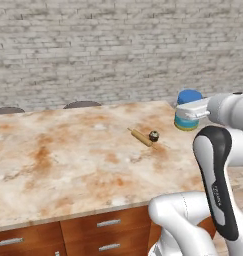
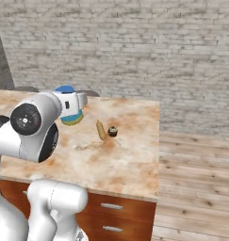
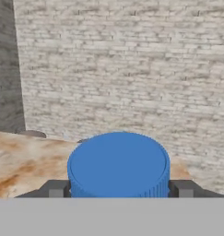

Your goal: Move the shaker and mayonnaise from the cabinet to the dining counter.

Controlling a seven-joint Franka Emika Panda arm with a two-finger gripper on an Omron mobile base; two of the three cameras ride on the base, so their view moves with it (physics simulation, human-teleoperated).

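Mayonnaise [image 3: 118, 165] clasped at sides by gripper [image 1: 192, 111] above dining counter [image 1: 68, 165]; label writing unreadable.

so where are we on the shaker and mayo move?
Done: nothing clearly; I can't pick out the shaker. A small dark round item lies by a wooden stick on the dining counter. In hand: the mayonnaise sits between the gripper fingers over the counter's corner. Left: set it down and release it.

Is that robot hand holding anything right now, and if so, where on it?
Yes, the gripper holds the mayonnaise, with a finger on each side of the jar just under its blue lid, above the dining counter.
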